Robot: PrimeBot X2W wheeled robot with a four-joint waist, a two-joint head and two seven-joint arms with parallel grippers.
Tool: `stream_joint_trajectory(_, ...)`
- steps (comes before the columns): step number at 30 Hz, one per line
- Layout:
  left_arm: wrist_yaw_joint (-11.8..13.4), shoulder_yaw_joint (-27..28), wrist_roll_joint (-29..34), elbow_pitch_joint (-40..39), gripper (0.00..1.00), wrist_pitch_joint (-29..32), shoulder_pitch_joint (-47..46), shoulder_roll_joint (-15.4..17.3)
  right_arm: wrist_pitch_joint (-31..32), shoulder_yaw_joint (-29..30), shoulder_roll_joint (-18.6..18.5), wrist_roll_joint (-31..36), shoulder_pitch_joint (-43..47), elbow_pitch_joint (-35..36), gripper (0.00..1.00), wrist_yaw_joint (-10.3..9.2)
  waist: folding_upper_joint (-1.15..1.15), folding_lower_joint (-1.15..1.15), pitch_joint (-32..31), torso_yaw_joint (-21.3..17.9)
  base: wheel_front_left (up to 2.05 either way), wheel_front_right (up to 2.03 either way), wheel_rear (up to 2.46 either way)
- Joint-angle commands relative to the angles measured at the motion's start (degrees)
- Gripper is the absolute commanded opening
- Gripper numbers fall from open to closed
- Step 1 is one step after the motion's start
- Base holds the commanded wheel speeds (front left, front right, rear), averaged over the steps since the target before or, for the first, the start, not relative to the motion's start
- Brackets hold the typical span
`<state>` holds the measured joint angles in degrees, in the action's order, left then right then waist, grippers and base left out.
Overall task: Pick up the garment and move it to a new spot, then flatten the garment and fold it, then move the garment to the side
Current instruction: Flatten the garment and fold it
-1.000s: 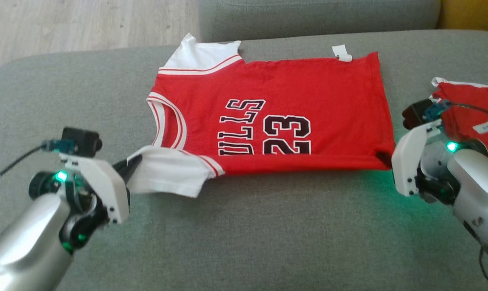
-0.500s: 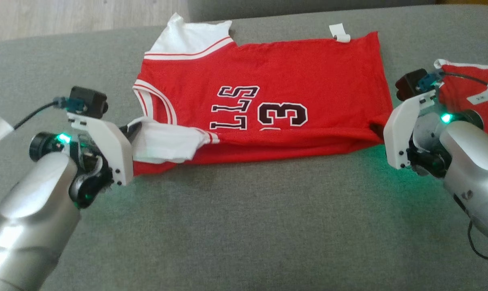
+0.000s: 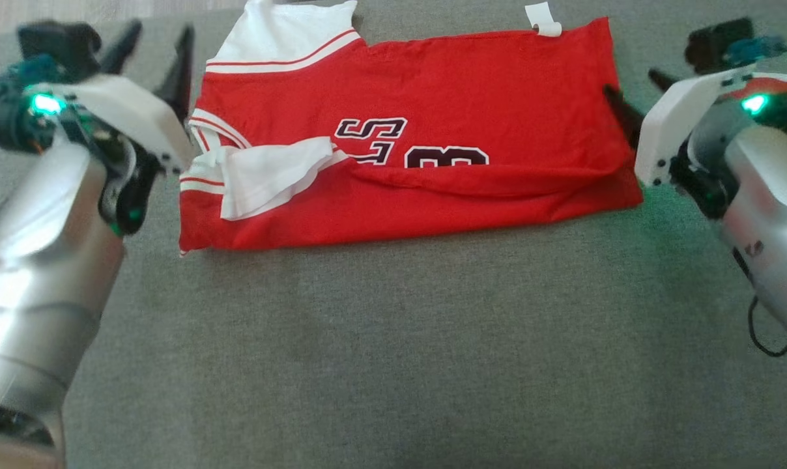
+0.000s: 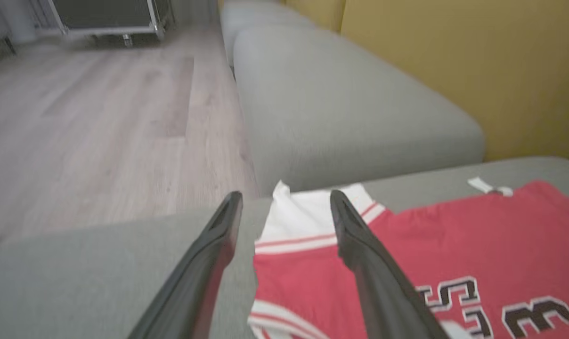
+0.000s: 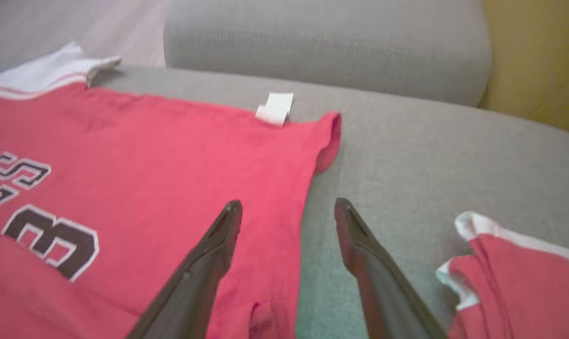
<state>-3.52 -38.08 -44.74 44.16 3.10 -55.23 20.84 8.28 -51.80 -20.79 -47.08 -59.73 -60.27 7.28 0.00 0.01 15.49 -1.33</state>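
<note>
- On the grey couch seat (image 3: 393, 339), toward its far side: red jersey (image 3: 472, 78), folded lengthwise, near fold edge running left to right, a white flap (image 3: 270, 176) lying on top near the left end.
- At the jersey's left end, just beside the white-trimmed armhole: left gripper (image 3: 162, 29), fingers spread apart, gripping nothing. In the left wrist view, fingers either side of the white shoulder corner; contact impossible to tell.
- At the jersey's right hem: right gripper (image 3: 628, 81), likewise spread and empty. In the right wrist view, one finger over red cloth, the other over bare cushion.
- Just right of that gripper: a second red garment (image 5: 515, 278), apart from the jersey.
- At the far edge: white tag (image 3: 542, 18), then the back cushion (image 5: 322, 42). Past the left end: wooden floor (image 4: 101, 117).
- Toward the robot: a broad stretch of open grey seat.
</note>
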Motion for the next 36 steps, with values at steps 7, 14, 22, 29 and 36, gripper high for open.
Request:
stream_joint_trajectory(7, -0.67, 4.67, 1.65, 2.86, 1.00, -16.05, -3.95, -1.04, -17.22, 3.22, 0.96, 1.97, 0.31, -2.08, 1.00, 0.21, 0.00, -0.01, -2.55, 0.76, 0.00, 0.00, 0.00)
stream_joint_trajectory(14, 1.80, 10.57, 7.35, -5.73, 1.00, -18.07, 2.47, -2.62, -23.23, 14.29, -0.83, 6.76, 3.31, 3.79, 1.00, 0.21, 0.00, -0.01, -6.60, 1.58, 0.00, 0.00, 0.00)
stream_joint_trajectory(22, 4.94, 18.93, 17.50, -20.16, 1.00, -18.09, 18.79, -6.64, -23.26, 38.13, 3.45, 24.68, 21.80, 23.50, 1.00, 0.21, 0.00, -0.01, -10.39, 1.95, 0.00, 0.00, 0.00)
stream_joint_trajectory(29, 4.34, 24.02, 26.02, -26.93, 1.00, -18.09, 35.30, -13.04, -23.27, 52.80, 15.92, 38.73, 40.25, 35.72, 1.00, 0.21, 0.00, -0.01, -13.88, 1.91, 0.00, 0.00, 0.00)
stream_joint_trajectory(36, 3.88, 27.83, 28.24, -24.91, 1.00, -18.10, 41.79, -16.32, -23.27, 52.84, 17.85, 37.99, 47.59, 38.88, 1.00, 0.21, 0.00, -0.01, -14.86, 1.77, 0.00, 0.00, 0.00)
